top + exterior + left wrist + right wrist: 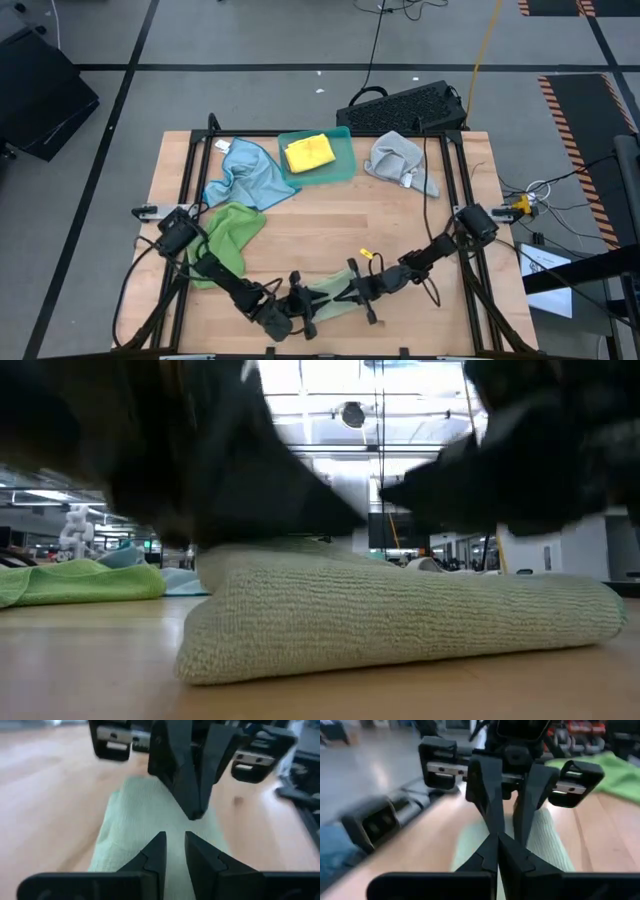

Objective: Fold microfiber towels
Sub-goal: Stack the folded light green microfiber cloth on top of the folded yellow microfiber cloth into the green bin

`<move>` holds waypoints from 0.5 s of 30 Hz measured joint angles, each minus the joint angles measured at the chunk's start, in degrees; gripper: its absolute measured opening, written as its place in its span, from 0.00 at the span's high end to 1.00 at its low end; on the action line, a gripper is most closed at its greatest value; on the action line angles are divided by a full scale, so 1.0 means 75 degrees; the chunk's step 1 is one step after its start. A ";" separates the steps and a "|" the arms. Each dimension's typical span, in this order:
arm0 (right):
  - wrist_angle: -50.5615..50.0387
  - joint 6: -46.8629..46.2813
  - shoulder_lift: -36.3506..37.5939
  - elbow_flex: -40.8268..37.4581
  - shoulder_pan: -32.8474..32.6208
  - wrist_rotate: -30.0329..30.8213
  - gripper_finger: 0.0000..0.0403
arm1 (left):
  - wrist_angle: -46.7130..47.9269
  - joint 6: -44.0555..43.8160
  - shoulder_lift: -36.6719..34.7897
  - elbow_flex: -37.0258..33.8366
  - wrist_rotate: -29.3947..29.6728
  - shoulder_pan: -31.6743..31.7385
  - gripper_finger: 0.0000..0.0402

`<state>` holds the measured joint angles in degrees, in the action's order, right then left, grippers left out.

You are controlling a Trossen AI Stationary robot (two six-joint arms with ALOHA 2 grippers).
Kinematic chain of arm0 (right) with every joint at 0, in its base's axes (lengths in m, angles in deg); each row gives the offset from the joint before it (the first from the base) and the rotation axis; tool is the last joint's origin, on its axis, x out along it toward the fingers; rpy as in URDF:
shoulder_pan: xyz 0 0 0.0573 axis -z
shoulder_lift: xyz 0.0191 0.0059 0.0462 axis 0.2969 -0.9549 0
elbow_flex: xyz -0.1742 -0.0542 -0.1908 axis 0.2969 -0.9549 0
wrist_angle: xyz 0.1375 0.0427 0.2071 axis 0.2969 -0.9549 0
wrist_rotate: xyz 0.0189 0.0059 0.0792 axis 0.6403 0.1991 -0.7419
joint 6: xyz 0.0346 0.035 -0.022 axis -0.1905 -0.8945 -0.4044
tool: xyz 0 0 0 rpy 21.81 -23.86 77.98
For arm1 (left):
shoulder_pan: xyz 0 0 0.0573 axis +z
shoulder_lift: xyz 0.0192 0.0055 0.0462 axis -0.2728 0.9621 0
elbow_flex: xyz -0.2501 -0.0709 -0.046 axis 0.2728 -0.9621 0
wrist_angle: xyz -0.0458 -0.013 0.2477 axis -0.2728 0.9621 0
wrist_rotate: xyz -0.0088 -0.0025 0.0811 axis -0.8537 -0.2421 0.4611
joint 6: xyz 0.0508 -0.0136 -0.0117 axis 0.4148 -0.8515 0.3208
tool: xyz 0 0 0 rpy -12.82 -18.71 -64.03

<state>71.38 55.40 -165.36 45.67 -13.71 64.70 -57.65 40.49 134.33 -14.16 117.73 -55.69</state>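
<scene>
A light green microfiber towel (330, 303) lies folded into a thick pad near the table's front edge; the low view shows its rounded fold (400, 610) resting on the wood. My left gripper (174, 839) comes at its middle from the left, fingers a narrow gap apart with nothing between them. My right gripper (497, 839) is shut and meets it tip to tip from the right, its tips (195, 814) just over the towel. Whether they touch it, I cannot tell. A second green towel (235, 235) lies crumpled at the left. My left gripper is over the folded towel's upper side (174, 826) near its middle with nothing between its two fingers, which slant down from the table's left. The narrow gap between them is empty. The towel lies flat on the table.
A teal tray (345, 170) at the back holds a yellow towel (309, 152). A light blue towel (245, 175) lies to its left and a grey one (398, 160) to its right. A black case (405, 105) sits beyond the table's far edge.
</scene>
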 joint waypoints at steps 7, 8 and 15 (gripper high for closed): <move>0.0284 -0.0726 -0.0952 0.0013 0.0083 0.0050 1.00 | 0.0438 -0.1253 0.0420 0.0016 -0.0119 0.0006 0.83; 0.0411 -0.0818 -0.1057 0.0009 0.0082 0.0066 1.00 | 0.0517 -0.1298 0.0402 0.0023 -0.0183 0.0006 0.83; 0.0950 -0.0792 -0.0790 -0.0143 0.0026 0.0019 1.00 | 0.0508 -0.0141 -0.0131 0.0003 -0.0386 -0.0018 0.83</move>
<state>78.50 49.46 -171.28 44.59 -13.52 64.85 -53.84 39.44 133.35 -14.14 114.84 -55.83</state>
